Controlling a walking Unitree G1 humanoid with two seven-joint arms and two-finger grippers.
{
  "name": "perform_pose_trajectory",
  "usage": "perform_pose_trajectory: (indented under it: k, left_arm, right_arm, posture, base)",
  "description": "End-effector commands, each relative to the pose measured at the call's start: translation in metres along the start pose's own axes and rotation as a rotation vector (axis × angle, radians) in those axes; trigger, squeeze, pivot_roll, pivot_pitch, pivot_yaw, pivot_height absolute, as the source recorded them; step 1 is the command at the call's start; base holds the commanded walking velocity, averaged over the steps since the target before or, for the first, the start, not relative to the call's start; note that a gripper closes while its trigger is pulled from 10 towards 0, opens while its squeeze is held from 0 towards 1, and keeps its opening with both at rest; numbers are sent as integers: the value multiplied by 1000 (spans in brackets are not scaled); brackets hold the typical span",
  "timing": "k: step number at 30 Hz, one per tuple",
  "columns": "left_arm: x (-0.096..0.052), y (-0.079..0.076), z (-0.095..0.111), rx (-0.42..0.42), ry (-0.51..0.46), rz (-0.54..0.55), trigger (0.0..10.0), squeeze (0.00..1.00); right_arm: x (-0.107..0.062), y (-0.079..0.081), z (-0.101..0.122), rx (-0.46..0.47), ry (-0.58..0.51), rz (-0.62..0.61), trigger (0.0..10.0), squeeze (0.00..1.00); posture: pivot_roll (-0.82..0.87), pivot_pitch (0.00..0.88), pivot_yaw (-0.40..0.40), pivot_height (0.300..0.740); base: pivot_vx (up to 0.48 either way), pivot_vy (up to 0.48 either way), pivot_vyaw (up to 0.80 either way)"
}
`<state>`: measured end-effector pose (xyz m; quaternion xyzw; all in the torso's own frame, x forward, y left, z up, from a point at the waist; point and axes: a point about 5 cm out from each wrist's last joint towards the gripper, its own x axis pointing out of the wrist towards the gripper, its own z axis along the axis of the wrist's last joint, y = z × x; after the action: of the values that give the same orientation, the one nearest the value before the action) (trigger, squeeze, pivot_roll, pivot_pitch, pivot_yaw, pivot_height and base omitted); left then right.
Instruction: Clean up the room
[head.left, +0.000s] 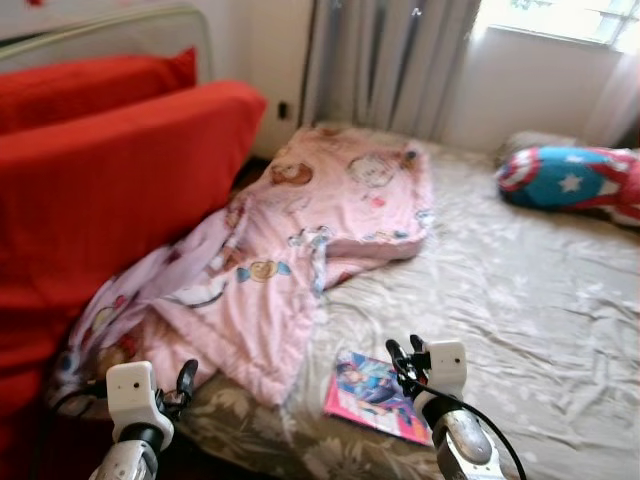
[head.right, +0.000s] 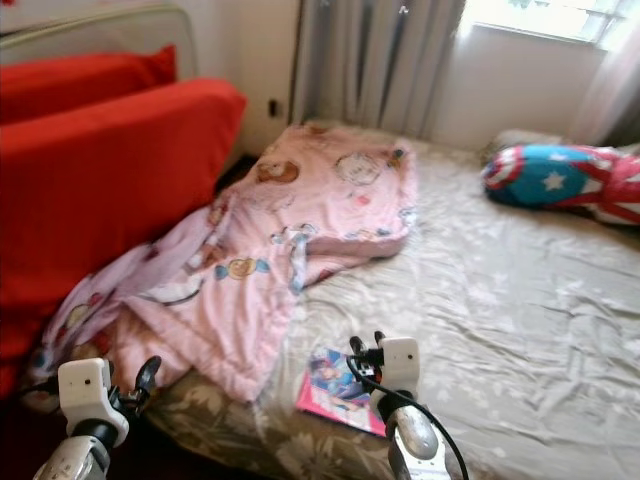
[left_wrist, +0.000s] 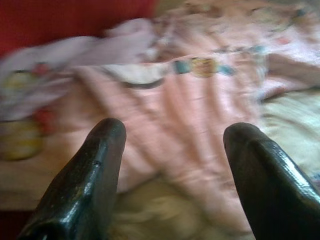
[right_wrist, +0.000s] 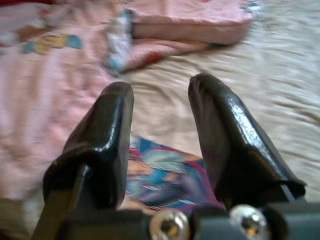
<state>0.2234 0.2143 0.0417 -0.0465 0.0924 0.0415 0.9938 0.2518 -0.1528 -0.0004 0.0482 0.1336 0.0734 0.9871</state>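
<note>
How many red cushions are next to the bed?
2. One big red cushion leans against the bed's left side, touching the pink blanket. A second red cushion stands behind it, nearer the wall. More may be hidden behind them.

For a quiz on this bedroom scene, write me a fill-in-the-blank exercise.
1. The right gripper hovers open above the ____ lying on the bed sheet.
2. The left gripper points at the ____ quilt.
3. Left of the bed stands a ____ sofa.

Missing words: magazine; pink; red
</note>
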Motion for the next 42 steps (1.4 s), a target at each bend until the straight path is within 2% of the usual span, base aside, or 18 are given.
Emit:
perform_pose_trajectory:
  k: [1,19,24,35,42]
  left_arm:
    - [-4,6,-2,15,19,10,10000,0]
    - [-4,4,-2,23,16,-4,10000,0]
    - [-3,5,-1,27,14,-6,10000,0]
    - [-3,5,0,38,6,-7,10000,0]
    - [-2,3,0,17,14,-34,10000,0]
  right_arm:
    - [2,3,3,10,-10,4,10000,0]
    - [2,0,5,21,-27,-40,10000,0]
    - [2,-3,6,18,-32,-61,10000,0]
    - [3,-8,4,34,-26,-95,10000,0]
    - [5,-10,6,41,-28,-106,10000,0]
  posture:
    - [62,0,-106,648]
    - [61,0,-102,648]
    - [61,0,-99,618]
    - [68,1,-98,618]
    - [63,1,-93,618]
  base:
    - [0,0,0]
    - [0,0,0]
    - [0,0,0]
    - [0,0,0]
    - [0,0,0]
